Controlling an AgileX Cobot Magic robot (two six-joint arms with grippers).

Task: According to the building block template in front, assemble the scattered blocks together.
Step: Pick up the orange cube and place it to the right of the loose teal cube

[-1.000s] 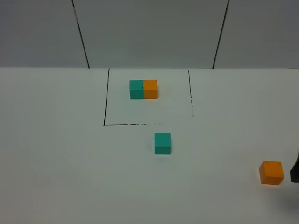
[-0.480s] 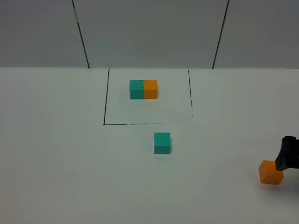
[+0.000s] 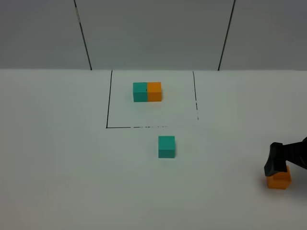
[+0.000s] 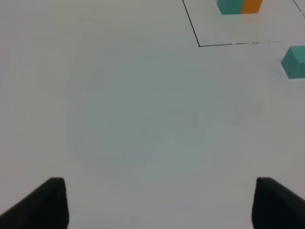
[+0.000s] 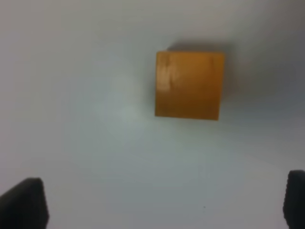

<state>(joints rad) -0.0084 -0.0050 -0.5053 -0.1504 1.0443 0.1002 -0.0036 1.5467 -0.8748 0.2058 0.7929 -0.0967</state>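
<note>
My right hand [image 3: 277,162] hangs over the orange cube [image 5: 189,85], spread wide, I judge so it can drop around it. The cube sits near the front right corner of the table [image 3: 72,167], so there is little room on the right-edge side. The teal cube [image 3: 166,146] stands mid-table, well apart, with open surface between. The building block template [image 3: 147,91] lies toward the far edge. My left hand [image 4: 159,202], also spread, holds nothing.

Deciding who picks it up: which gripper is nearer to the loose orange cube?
Right. The right gripper hovers close by the orange cube. The left gripper is absent from the high view, and the cube is outside its wrist view.
</note>
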